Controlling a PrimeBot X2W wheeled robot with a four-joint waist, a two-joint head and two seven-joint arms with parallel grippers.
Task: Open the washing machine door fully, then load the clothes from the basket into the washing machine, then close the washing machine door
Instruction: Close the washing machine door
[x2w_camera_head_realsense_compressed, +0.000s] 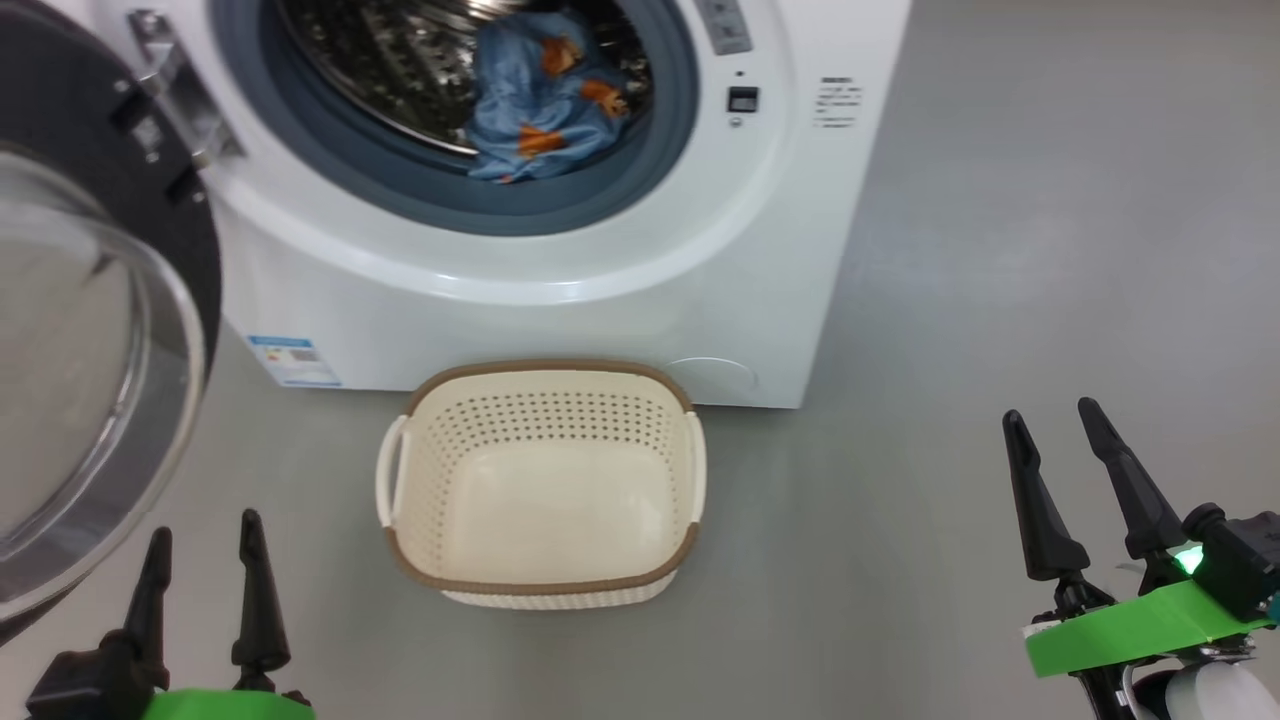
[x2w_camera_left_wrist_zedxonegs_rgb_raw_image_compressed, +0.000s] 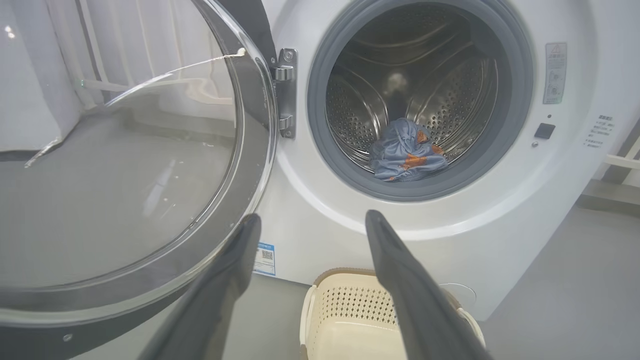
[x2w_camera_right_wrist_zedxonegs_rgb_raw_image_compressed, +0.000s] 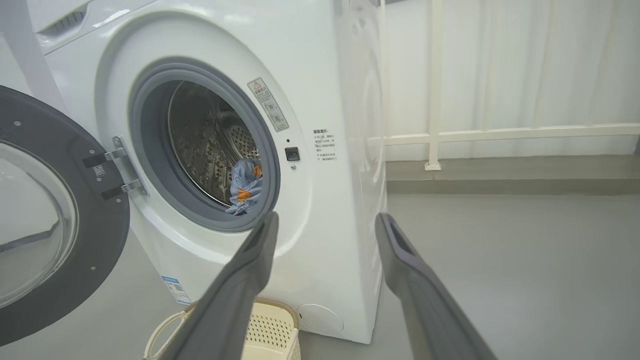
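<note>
We hold our left gripper (x2w_camera_head_realsense_compressed: 205, 525), lower left, and right gripper (x2w_camera_head_realsense_compressed: 1050, 410), lower right, fingers spread, empty; clothes (x2w_camera_head_realsense_compressed: 545, 95) lie inside the washing machine (x2w_camera_head_realsense_compressed: 600, 310).

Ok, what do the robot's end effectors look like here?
The left end effector and right end effector each have two long, tapered dark fingers above a bright green band. The right wrist also carries a black module with a green light.

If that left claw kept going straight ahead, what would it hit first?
Probably the white front of the washing machine, just below the drum, though the open washing machine door hangs close beside the left gripper.
</note>
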